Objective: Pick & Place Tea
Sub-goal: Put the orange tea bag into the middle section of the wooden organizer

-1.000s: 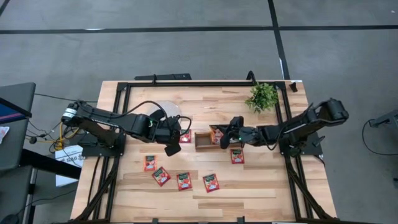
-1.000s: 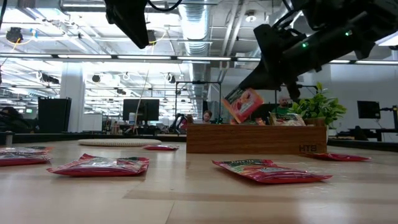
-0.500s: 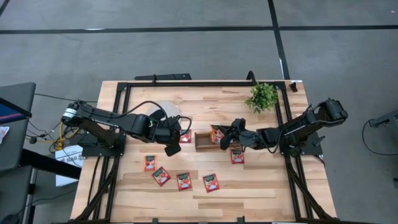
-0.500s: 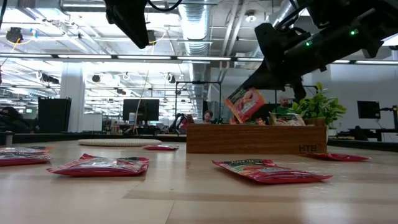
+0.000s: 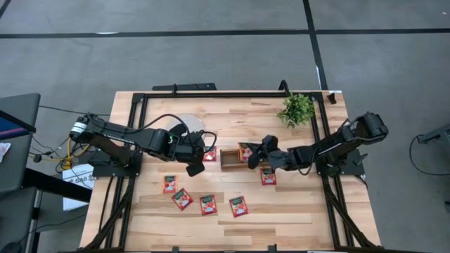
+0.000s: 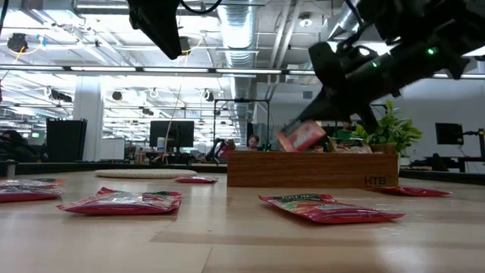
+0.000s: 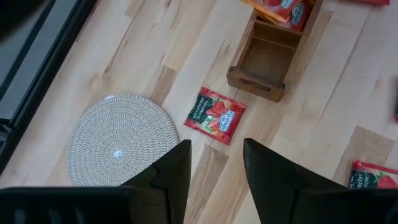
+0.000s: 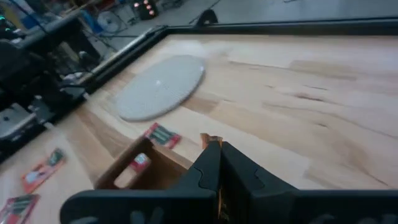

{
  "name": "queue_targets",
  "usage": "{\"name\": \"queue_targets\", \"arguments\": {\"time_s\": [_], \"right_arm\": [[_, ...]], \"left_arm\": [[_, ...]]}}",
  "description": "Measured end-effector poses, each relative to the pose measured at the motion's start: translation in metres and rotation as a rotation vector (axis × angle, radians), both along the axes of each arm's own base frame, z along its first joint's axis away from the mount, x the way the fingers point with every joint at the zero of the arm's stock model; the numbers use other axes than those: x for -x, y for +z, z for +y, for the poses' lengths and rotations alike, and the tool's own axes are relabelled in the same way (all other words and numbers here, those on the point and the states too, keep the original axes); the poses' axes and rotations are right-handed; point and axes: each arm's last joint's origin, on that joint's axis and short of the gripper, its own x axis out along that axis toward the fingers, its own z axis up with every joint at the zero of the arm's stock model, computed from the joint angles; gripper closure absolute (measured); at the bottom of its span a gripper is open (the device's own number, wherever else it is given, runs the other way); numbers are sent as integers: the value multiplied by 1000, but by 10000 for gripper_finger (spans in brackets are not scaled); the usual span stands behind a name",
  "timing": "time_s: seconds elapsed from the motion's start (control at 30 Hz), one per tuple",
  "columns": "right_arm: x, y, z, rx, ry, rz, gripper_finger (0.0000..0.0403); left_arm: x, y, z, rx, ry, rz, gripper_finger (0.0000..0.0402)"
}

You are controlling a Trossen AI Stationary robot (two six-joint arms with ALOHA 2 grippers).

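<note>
A red tea sachet (image 6: 301,135) is gripped between the shut fingers of the right gripper (image 5: 254,154) and is held tilted just over the rim of the wooden tray (image 5: 229,164); this tilt is shown only in the low view, while from above the sachet is seen merely as a red patch over the tray's middle. In the right wrist view, only a thin edge of the sachet is seen between the closed fingers (image 8: 210,167). The tray's inside is shown best in the left wrist view: one compartment is bare, and the next holds red sachets (image 7: 283,9). The left gripper (image 5: 195,162) is held above the table between the round white disc (image 5: 190,125) and the tray, its fingers (image 7: 173,171) spread apart with nothing between them. In the high view, six loose sachets are counted on the table: one (image 5: 209,154) just beside the tray's left end, one (image 5: 268,176) near the right arm, and four (image 5: 207,204) in a row nearer the front edge. One potted plant (image 5: 296,109) is seen at the far right.
</note>
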Motion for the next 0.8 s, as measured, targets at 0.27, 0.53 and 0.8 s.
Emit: {"name": "queue_targets", "arguments": {"time_s": [0.27, 0.53, 0.8], "right_arm": [[-3, -3, 3, 8, -24, -19, 403], [-4, -4, -2, -3, -21, -12, 403], [-4, -4, -3, -6, -16, -1, 403]], "left_arm": [[0, 0, 0, -7, -13, 6, 261], [0, 0, 0, -20, -19, 9, 261], [0, 0, 0, -21, -20, 9, 261]]}}
